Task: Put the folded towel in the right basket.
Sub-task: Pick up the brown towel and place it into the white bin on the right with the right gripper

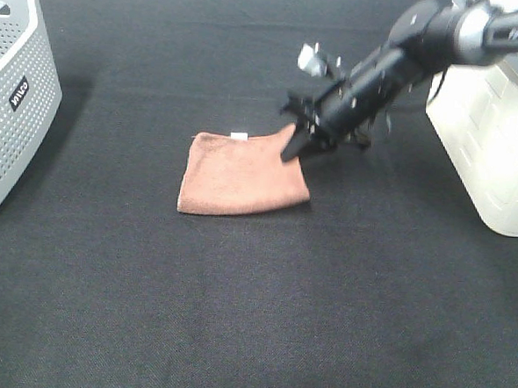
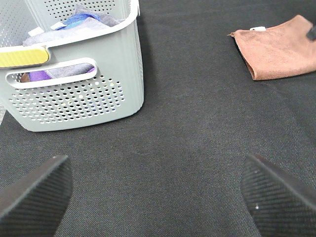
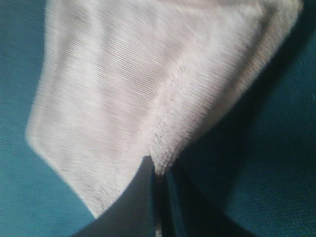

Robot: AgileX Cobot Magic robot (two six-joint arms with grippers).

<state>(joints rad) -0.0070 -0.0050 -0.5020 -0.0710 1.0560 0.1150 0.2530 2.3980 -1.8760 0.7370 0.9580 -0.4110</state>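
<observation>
The folded brown towel (image 1: pixel 243 174) lies on the black table near the middle. It also shows in the left wrist view (image 2: pixel 276 47) and fills the right wrist view (image 3: pixel 148 89), where its colours look washed out. My right gripper (image 1: pixel 294 150) is shut on the towel's right edge and lifts that corner a little. The right basket (image 1: pixel 500 138) is cream-coloured and stands at the right edge. My left gripper (image 2: pixel 158 190) is open and empty, low over bare table, next to the left basket.
A grey perforated basket (image 1: pixel 10 100) stands at the left edge; in the left wrist view (image 2: pixel 74 94) it holds several cloths. The black table cloth (image 1: pixel 251 317) spreads across the front.
</observation>
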